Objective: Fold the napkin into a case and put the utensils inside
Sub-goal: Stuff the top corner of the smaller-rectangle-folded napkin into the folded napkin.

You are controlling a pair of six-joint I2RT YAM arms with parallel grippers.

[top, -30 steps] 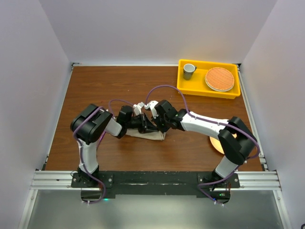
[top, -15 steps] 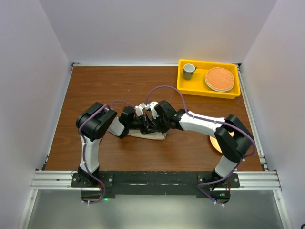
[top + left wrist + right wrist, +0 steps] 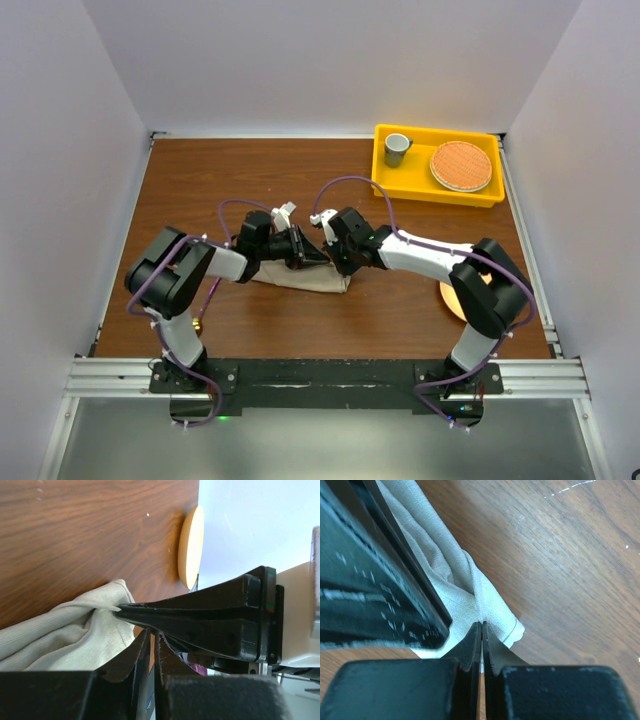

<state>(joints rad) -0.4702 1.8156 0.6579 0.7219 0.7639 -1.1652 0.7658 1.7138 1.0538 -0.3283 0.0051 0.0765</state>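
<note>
Left arm [image 3: 172, 272] has swung outward; right tool [image 3: 481, 626] pinches the napkin [image 3: 460, 587].

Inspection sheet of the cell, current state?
Surface: brown wooden table, a few pale specks.
Job's things: plain beige cloth napkin bunched mid-table, no neat case yet; utensils not made out.
Clutter: yellow plastic tray holding grey cup and round woven orange mat; round peach plate at near right.
Grippers: right gripper shut on napkin edge; left gripper beside cloth, jaws nearly together, grip unclear.
Cables: purple cables loop clear of the cloth.
Surroundings: white walls on three sides.
</note>
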